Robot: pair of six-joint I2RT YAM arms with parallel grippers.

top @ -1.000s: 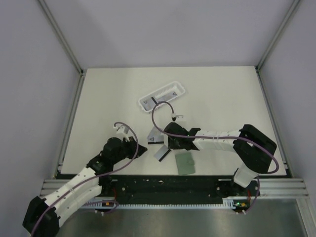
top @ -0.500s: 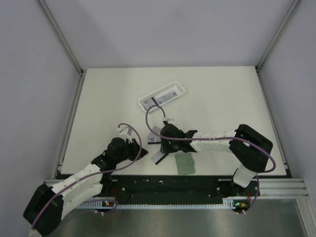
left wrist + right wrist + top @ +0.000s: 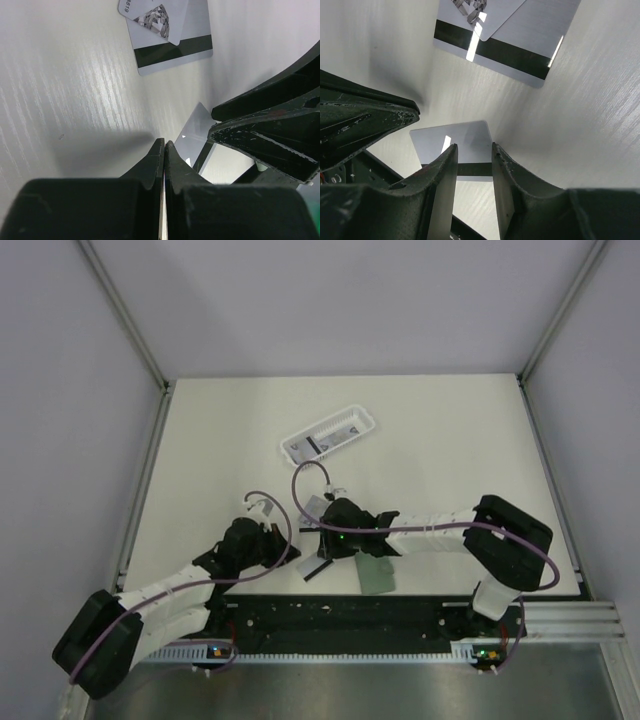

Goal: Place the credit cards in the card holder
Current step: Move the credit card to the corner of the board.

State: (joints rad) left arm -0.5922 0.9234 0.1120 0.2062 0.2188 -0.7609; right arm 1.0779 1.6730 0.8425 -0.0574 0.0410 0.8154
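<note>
1. Left hand (image 3: 164, 144): your jaws are pressed almost together, with only a hairline of light between them. Nothing shows in the grip. The tips sit low over the desk (image 3: 450, 440) and point right, toward the other hand.
2. Right hand (image 3: 473, 148): your fingers are part-open with a clear gap. They straddle one credit card (image 3: 470, 135). It is wider than the gap and runs behind one finger. You can't tell from the pictures whether the pads touch it.
3. That credit card is grey with a black stripe across it. It sits skewed close to the desk's near edge, between the tips of the two hands.
4. Two more credit cards (image 3: 172, 45) overlap just beyond both sets of fingertips. The lower one is stripe up, and the upper one, with a printed pattern, lies across its corner.
5. Card holder (image 3: 376, 572): green and flat on the desk by the near edge. It is just right of the straddled card, on the near side of your right arm.
6. White slotted basket (image 3: 348, 428): far of both hands and well apart from the card holder, with a dark-striped piece inside.
</note>
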